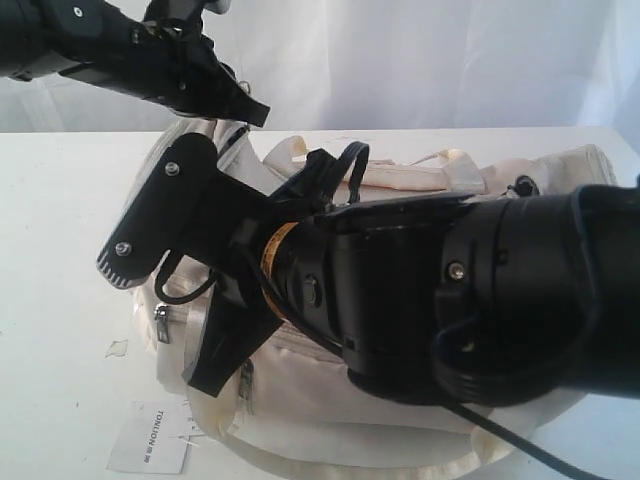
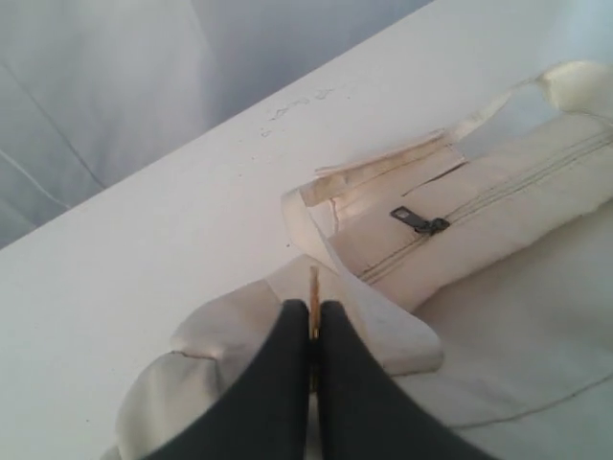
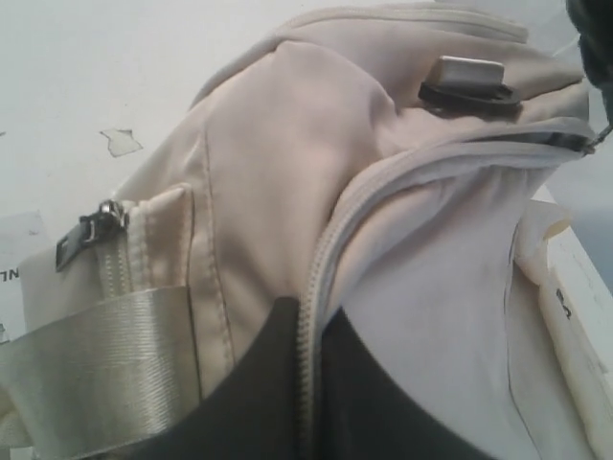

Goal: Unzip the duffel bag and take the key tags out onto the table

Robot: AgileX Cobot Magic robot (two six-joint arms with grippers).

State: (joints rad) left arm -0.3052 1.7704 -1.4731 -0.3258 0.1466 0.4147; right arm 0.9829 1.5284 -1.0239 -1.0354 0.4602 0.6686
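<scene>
White table (image 1: 60,250) is carrying the cream duffel bag (image 1: 400,180), which is lying across its middle. At the bag's webbing end the left gripper (image 2: 313,326) is pinching a thin brass-coloured sliver (image 2: 313,287), while the right gripper (image 3: 306,321) is pressing its fingers together on the zipper (image 3: 324,254).

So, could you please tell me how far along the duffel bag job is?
Done: nothing clearly. In hand: the left pincer pinches a thin brass-coloured sliver at one end of the duffel bag, and the right pincer is shut on its zipper track, perhaps partly open. Left: no key tags show, none on the table.
</scene>
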